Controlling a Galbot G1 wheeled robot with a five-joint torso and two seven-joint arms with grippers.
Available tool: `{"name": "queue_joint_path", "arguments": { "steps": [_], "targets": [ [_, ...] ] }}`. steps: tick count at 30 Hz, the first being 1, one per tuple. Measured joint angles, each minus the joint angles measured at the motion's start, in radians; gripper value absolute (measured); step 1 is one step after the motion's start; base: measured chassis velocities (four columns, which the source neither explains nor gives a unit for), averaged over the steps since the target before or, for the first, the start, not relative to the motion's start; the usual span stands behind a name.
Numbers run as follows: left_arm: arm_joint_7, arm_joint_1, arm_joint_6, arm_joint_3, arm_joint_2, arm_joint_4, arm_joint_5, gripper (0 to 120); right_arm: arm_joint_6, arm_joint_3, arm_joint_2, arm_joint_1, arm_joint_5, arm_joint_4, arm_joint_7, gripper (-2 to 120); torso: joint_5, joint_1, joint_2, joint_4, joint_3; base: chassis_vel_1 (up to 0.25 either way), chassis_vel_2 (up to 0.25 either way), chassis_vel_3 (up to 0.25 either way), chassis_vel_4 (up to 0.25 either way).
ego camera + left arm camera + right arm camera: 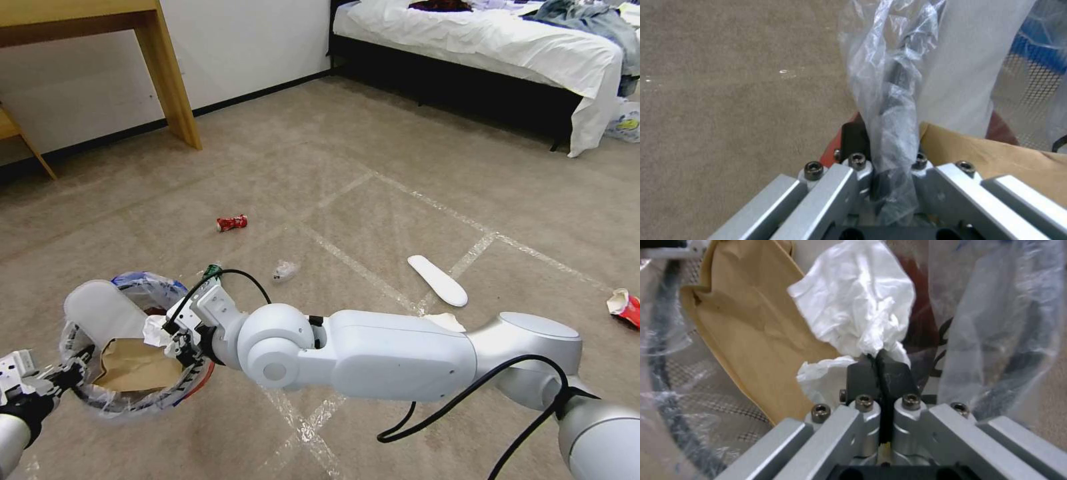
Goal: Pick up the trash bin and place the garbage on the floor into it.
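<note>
Right end effector (880, 368) pinches crumpled tissue (858, 303), feather-light, soft, over trash bin (87, 393); left end effector (889, 173) clamps bin's slippery bagged rim; crushed can (231, 223) beyond bin.

The right arm (400, 363) crosses in front of the bin (127, 393) and hides its near right rim and part of a white slipper (445, 321) behind the forearm. A brown paper bag (137, 367) and a slipper (100, 310) cover the bin's bottom. At the picture's right edge a red wrapper (627, 308) is cut off, and the small scrap (285, 270) on the carpet is too small to identify.
</note>
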Motion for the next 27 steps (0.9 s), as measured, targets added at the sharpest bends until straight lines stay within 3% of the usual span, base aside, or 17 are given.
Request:
{"name": "queue_joint_path", "arguments": {
  "steps": [27],
  "targets": [
    [0.003, -0.015, 0.0, 0.015, -0.014, 0.021, 0.011, 1, -0.004, -0.015, 0.038, 0.015, -0.002, -0.005, 0.018, 2, 0.0, 0.0, 0.0, -0.0001, 0.0, 0.0, 0.0, 0.0, 0.0]
  ]
}}
